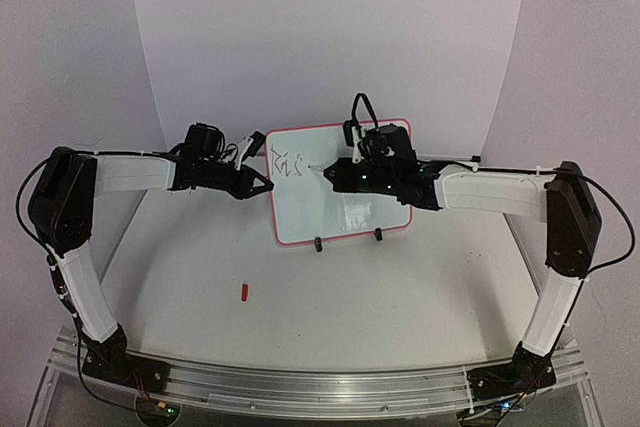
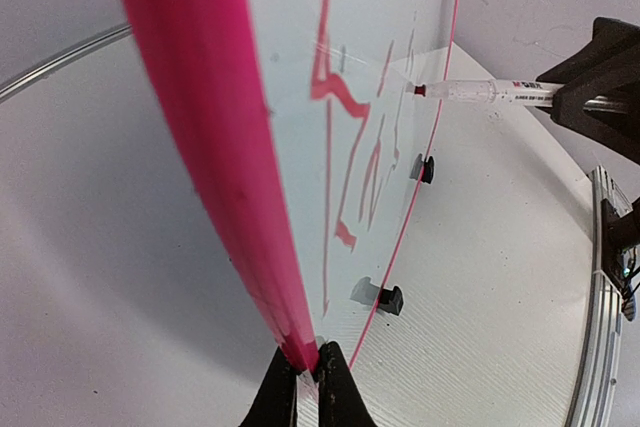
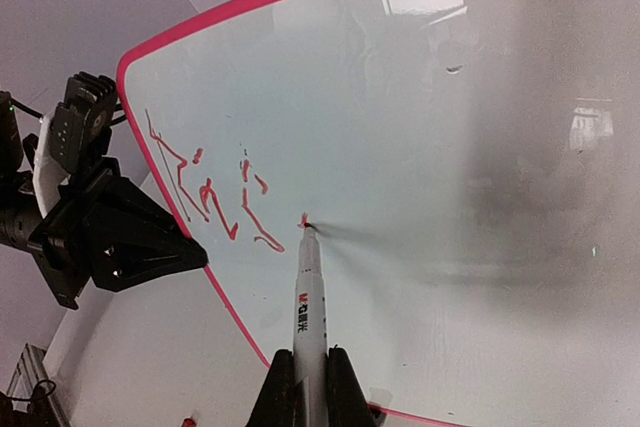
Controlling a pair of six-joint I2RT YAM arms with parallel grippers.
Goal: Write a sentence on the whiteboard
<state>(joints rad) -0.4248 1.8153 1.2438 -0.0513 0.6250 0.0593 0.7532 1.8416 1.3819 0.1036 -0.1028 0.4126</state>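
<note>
The whiteboard (image 1: 345,172) stands upright on two black clip feet (image 1: 318,243), with a pink-red frame. My left gripper (image 1: 266,185) is shut on its left edge; in the left wrist view the jaws (image 2: 308,369) pinch the pink frame (image 2: 200,97). My right gripper (image 1: 331,173) is shut on a white marker (image 3: 309,307), whose red tip touches the board (image 3: 450,197) just right of the writing. The sentence (image 3: 210,192) is a few red strokes in the board's upper left corner, also seen in the top view (image 1: 288,162). The marker also shows in the left wrist view (image 2: 490,93).
A small red marker cap (image 1: 245,292) lies on the white table in front of the board, left of centre. A metal rail (image 1: 320,387) runs along the near edge. White walls stand behind and at both sides.
</note>
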